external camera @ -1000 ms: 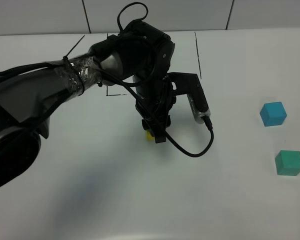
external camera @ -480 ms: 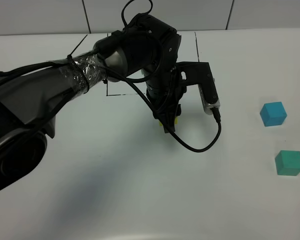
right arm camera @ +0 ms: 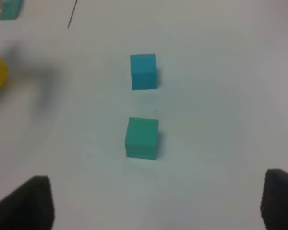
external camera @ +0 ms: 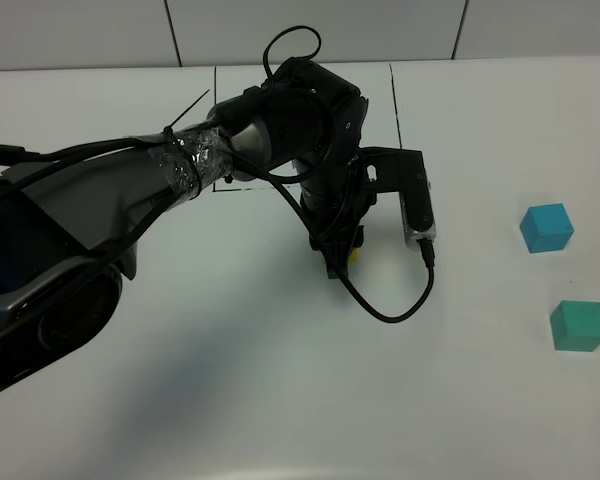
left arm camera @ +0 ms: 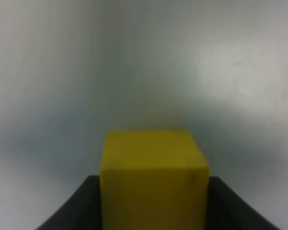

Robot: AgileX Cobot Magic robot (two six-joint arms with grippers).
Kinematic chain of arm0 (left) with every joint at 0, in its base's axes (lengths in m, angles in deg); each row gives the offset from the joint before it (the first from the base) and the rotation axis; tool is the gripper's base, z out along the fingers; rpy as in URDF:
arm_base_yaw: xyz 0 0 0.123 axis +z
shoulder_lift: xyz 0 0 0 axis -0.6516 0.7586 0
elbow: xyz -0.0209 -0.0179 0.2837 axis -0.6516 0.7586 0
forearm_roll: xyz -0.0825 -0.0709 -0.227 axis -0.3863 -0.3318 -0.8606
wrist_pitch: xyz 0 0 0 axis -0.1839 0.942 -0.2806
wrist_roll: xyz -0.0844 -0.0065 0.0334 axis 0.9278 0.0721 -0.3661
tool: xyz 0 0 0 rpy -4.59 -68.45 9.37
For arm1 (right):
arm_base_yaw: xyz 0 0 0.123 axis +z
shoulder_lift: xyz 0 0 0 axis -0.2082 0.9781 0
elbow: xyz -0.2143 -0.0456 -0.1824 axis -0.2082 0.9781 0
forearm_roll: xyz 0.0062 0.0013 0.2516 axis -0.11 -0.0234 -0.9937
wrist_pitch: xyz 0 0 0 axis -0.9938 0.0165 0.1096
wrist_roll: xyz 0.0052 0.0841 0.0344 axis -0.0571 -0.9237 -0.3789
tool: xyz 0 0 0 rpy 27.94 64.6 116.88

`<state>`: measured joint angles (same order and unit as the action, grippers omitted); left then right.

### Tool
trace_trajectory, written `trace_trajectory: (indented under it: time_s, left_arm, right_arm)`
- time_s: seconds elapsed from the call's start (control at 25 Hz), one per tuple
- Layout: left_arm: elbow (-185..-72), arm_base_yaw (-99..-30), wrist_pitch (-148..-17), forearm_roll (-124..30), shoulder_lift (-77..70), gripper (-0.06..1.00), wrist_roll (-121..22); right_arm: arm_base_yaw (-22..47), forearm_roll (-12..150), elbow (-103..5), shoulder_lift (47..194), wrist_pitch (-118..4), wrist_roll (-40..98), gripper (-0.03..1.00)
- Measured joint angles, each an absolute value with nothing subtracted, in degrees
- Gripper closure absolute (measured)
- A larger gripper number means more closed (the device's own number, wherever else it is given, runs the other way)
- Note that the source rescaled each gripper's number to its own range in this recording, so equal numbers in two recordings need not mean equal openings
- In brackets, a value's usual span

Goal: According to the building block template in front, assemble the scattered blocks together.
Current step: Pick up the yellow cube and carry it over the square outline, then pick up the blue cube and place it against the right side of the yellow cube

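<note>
My left pincer (external camera: 336,258) pinches the yellow cube (left arm camera: 153,177) low over the white bench (external camera: 180,400); the blue cube (external camera: 547,227) and teal-green cube (external camera: 578,325) lie well clear of it, before my spread right pincer (right arm camera: 156,206), black lines (external camera: 394,100) beyond

Black arm (external camera: 75,215), shiny tape (external camera: 185,165), looping cable (external camera: 385,312)

I read yellow block (left arm camera: 153,177) between black fingers (left arm camera: 79,208) of left gripper (left arm camera: 153,213). Blue block (external camera: 547,227), teal-green block (external camera: 578,325): plain single-colour faces. Table (external camera: 460,400) white, thin black lines (external camera: 394,100) on it. Left arm (external camera: 80,210) black, silver tape band (external camera: 180,165). Cable (external camera: 400,310) black.
</note>
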<state>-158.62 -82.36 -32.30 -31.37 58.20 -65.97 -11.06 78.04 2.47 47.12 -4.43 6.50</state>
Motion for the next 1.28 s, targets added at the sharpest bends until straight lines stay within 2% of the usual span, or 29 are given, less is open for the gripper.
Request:
trace_trajectory:
  time_s: [1.0, 1.04, 1.12, 1.28]
  left_arm:
    - [-159.1, -82.4, -33.5, -31.2, 59.8, 0.92, -67.1]
    - [-159.1, -82.4, -33.7, -31.2, 60.1, 0.88, -67.1]
    - [-158.9, -82.4, -33.7, -31.2, 61.1, 0.7, -67.1]
    - [-158.9, -82.4, -33.7, -31.2, 61.6, 0.27, -67.1]
  right_arm:
    - [-11.1, 78.0, 2.5, 47.1, -4.4, 6.5, 0.16]
    - [-11.1, 78.0, 2.5, 47.1, -4.4, 6.5, 0.16]
    - [-11.1, 78.0, 2.5, 47.1, -4.4, 6.5, 0.16]
    - [-11.1, 78.0, 2.5, 47.1, -4.4, 6.5, 0.16]
